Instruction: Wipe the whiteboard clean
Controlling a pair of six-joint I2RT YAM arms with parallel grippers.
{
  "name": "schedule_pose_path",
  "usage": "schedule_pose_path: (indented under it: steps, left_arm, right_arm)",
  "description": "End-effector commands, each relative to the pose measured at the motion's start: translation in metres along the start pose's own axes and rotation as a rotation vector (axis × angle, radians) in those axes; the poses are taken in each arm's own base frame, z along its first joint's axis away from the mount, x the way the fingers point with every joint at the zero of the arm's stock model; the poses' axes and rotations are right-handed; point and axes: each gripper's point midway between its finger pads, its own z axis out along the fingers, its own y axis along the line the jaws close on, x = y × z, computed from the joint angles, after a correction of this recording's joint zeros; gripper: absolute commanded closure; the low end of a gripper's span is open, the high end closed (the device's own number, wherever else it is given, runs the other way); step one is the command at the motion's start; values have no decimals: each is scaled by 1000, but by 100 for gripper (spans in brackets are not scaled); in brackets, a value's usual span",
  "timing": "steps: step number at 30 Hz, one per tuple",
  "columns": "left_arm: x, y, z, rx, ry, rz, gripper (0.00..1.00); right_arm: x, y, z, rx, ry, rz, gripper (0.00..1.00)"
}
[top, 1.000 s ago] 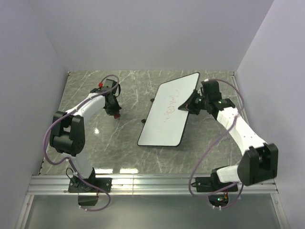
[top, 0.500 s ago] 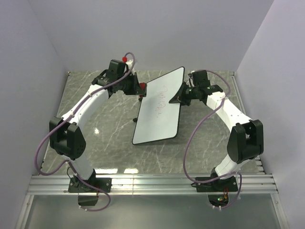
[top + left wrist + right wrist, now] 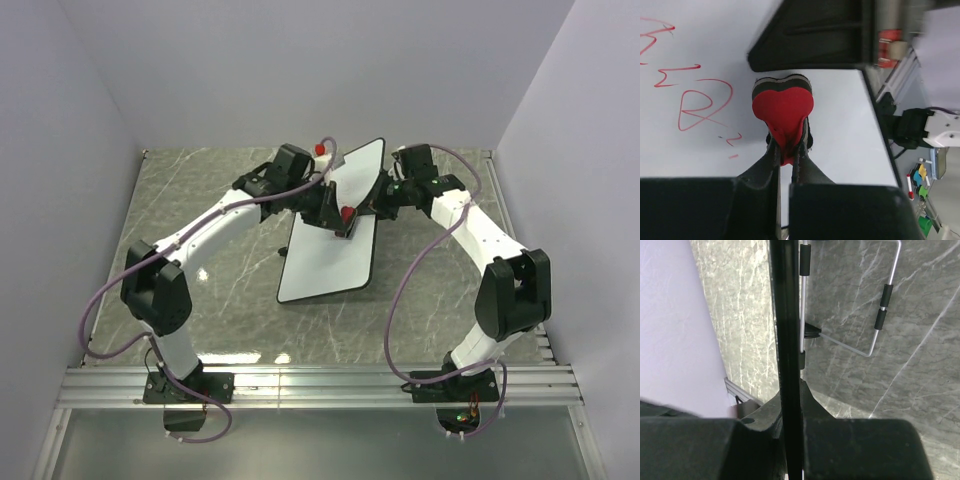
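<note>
A: Quick, where's the whiteboard (image 3: 325, 268) sitting?

B: Middle-right of the table (image 3: 200, 235), and it's leaning rather than lying flat. The far end is being held up and the near end is pointing down toward the tabletop.

A: Right gripper (image 3: 788, 407)?

B: It's pinching the board's black rim. In its wrist view the rim is running straight between the two fingers, so it's steadying the board. The wire stand (image 3: 880, 310) is showing behind it.

A: Left gripper (image 3: 786, 150)?

B: Narrow, clamping the red eraser (image 3: 783, 107) by its lower end, with the dark felt side facing the board. It's sitting over a blank patch just beside the red writing (image 3: 695, 95).

A: Is it touching?

B: It's looking pressed on or nearly so, but I can't tell for sure from this angle.

A: Progress?

B: I'm calling it early. Eraser grabbed, board braced, tool brought to the surface: that part is looking done. The red strokes in the wrist view are all showing crisp, with no smear through them.

A: Remaining?

B: Basically all the wiping. I'm guessing the pad is needing to sweep across the letters and the small dashes below them.
</note>
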Motion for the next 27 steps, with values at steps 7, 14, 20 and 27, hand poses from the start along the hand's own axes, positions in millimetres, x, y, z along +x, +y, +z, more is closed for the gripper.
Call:
schedule_pose_path:
  steps: [7, 14, 20, 27]
  left_arm:
    - [39, 73, 42, -214, 82, -72, 100]
    - [70, 127, 62, -372, 198, -110, 100]
    - [67, 151, 68, -439, 233, -113, 100]
    - [59, 131, 64, -289, 208, -122, 100]
  right_arm:
    - [10, -1, 16, 70, 43, -101, 100]
    - [6, 8, 12, 54, 47, -118, 100]
    - [8, 8, 10, 53, 56, -125, 100]
    - [10, 9, 11, 42, 67, -126, 100]
